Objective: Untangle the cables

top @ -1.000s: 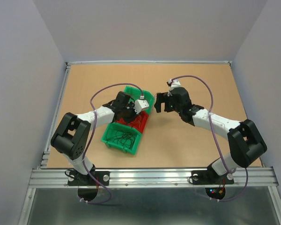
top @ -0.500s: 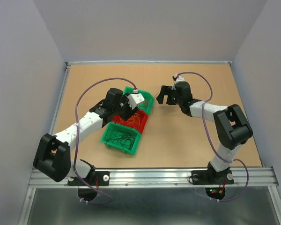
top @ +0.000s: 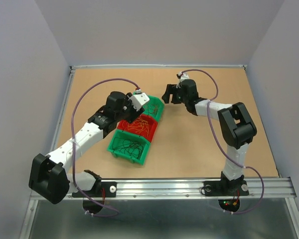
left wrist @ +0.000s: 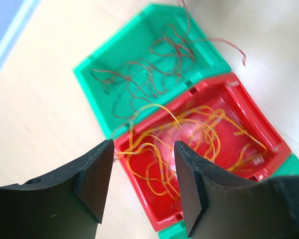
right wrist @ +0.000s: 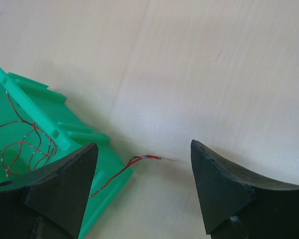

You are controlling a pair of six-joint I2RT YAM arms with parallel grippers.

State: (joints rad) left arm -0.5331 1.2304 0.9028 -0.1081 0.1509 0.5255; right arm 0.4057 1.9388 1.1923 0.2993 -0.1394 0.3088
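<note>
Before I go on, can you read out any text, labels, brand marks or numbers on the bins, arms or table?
None legible in any view.
The red bin, both green bins, the arms and the table show no readable print.
The lit dots by the right arm's base are lights, not characters.

Even, bright light from above my arms; soft shadows, no glare. My wrist views blur close up: my fingers [left wrist: 94, 181] look soft-edged, the red bin [left wrist: 249, 124] slightly hazy.
</note>
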